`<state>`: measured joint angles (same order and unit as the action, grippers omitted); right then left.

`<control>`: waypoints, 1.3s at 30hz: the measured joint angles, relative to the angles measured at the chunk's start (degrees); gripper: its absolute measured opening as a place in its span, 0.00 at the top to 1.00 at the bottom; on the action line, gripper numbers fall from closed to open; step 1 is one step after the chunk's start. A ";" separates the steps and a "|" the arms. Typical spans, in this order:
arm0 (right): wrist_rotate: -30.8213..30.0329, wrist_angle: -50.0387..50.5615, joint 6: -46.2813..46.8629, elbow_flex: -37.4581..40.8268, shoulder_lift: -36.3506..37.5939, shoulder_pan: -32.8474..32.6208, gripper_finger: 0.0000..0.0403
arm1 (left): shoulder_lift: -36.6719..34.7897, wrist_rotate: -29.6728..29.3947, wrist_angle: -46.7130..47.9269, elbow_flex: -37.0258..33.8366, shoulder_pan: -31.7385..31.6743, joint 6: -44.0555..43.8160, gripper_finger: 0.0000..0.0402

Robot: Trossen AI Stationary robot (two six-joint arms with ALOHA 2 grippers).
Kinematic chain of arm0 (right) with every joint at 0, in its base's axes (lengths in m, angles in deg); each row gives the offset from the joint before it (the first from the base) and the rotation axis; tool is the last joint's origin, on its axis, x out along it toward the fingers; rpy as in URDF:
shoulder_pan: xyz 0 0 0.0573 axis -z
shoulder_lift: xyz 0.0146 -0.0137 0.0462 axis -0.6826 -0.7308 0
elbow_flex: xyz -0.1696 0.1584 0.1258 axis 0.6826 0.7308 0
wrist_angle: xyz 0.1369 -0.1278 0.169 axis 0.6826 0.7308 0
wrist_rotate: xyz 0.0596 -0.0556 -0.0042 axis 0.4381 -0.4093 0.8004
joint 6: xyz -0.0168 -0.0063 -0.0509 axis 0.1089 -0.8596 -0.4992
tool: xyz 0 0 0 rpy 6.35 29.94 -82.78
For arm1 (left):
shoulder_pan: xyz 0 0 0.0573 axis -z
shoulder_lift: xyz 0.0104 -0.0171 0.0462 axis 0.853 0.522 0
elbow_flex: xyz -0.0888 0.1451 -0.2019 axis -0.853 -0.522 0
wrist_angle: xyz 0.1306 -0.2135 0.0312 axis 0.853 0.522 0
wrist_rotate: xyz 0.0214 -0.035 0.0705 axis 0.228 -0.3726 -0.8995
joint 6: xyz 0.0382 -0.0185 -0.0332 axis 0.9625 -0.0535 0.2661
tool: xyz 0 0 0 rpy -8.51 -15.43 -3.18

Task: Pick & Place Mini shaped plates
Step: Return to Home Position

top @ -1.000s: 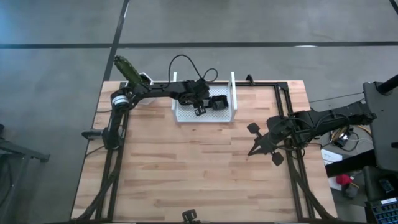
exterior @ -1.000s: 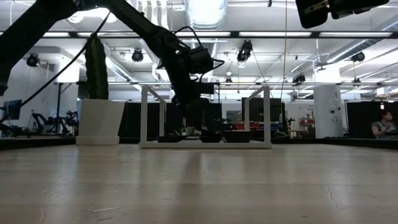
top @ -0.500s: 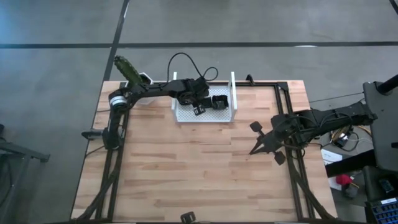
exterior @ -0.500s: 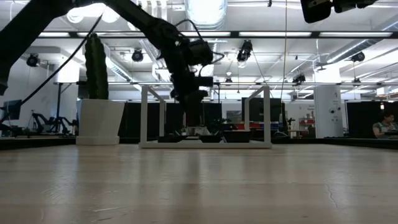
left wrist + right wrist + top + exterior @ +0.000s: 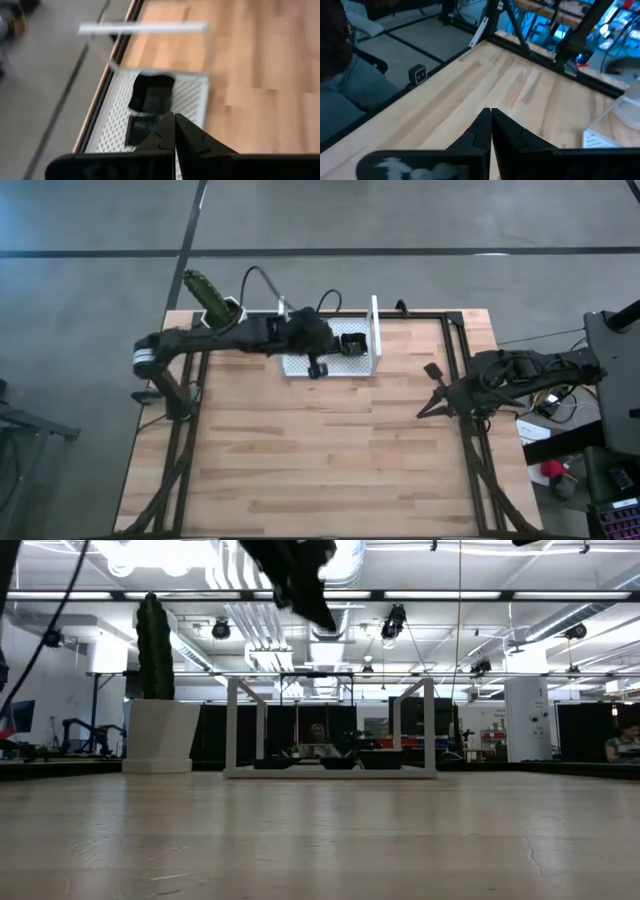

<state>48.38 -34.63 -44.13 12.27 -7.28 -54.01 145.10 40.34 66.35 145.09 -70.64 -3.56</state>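
Both closed (left pincer, right pincer).

Robotics lab: open hall, ceiling strip lights, exposed ducts, concrete floor, other rigs behind.

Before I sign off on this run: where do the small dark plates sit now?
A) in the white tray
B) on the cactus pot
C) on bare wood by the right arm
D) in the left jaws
A: the left wrist view shows the dark plates lying in the white tray; the left jaws are shut and empty.
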 joint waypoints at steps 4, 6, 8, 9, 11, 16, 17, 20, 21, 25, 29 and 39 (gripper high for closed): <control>-0.01 -0.09 -1.02 0.31 2.53 0.00 0.98 | -6.16 -2.18 -3.95 -4.06 5.67 0.42 1.00; -0.03 -0.07 -1.60 0.76 4.12 0.00 0.98 | -10.00 -2.20 -8.07 -7.46 8.20 0.39 1.00; 0.06 -0.79 -1.53 1.41 5.85 0.00 0.98 | -14.08 -2.35 -12.94 -11.87 10.58 0.33 1.00; 0.06 -1.43 -1.42 1.92 6.74 0.00 0.98 | -16.20 -2.37 -15.60 -14.16 11.77 0.34 1.00; 0.08 -2.39 -1.42 2.98 8.59 0.00 0.98 | -20.21 -2.36 -20.09 -18.99 13.90 0.20 1.00; 0.10 -3.67 0.54 5.69 12.93 0.00 0.98 | -29.75 -2.41 -30.12 -29.90 17.67 -1.18 1.00; 0.08 -4.36 0.66 6.34 13.78 0.00 0.98 | -31.35 -2.56 -31.35 -31.75 18.15 -1.26 1.00; 0.10 -5.81 0.93 8.04 16.29 0.00 0.98 | -35.74 -2.88 -34.53 -36.76 18.83 -2.28 1.00; 0.09 -6.00 1.17 8.41 17.09 -0.01 0.98 | -37.09 -2.93 -35.46 -38.24 18.83 -2.68 1.00; -0.11 -6.01 1.56 9.69 19.75 0.00 0.98 | -41.63 -3.05 -37.25 -43.02 18.81 -3.28 1.00; -1.72 -5.98 2.17 10.98 22.47 0.00 0.98 | -45.73 -2.94 -37.94 -46.71 18.82 -3.91 1.00; -4.90 -7.10 3.28 12.68 28.55 -0.02 0.98 | -57.02 -2.90 -40.49 -54.96 18.81 -3.85 1.00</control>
<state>43.49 -41.72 -40.85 24.95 21.27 -54.03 88.08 37.44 25.86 90.13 -51.84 -7.40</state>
